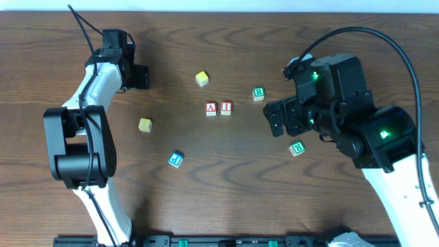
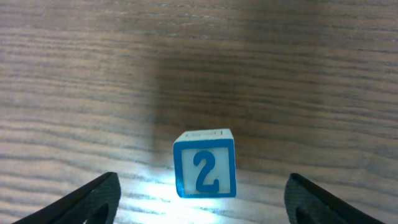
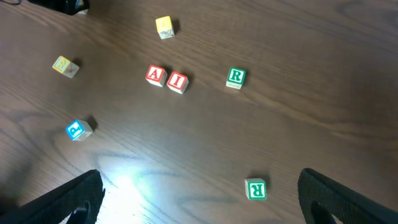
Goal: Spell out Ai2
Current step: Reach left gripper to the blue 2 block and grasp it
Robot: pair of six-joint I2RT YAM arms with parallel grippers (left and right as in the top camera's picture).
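The left fingers (image 2: 93, 200) are spread wide and hold nothing. In the left wrist view the 2 block (image 2: 205, 164) stands on the tabletop (image 2: 199, 56) between the two tips, apart from both of them. It is white with a blue frame and a blue 2 on the face that looks at the camera. In the overhead view the left arm (image 1: 89, 89) reaches to the far left part of the tabletop, and the 2 block cannot be seen there.

The right fingers (image 3: 68, 200) are also spread apart and empty, above the right half of the tabletop. In the right wrist view the red A block (image 3: 155, 76) and the red I block (image 3: 177, 81) sit just beside each other near the middle of the tabletop, A on the left and I on the right. Whether they touch I cannot tell. The 2 block is well apart from this pair, far to the left.

Other blocks lie scattered. A green R block (image 1: 258, 94) is to the right of the I block, and a second green R block (image 1: 297, 148) is nearer to the right arm (image 1: 370, 137). One yellow block (image 1: 202, 78) is behind the red pair, another yellow block (image 1: 145, 124) is to the left of it, and a blue block (image 1: 176, 160) lies in front and to the left.
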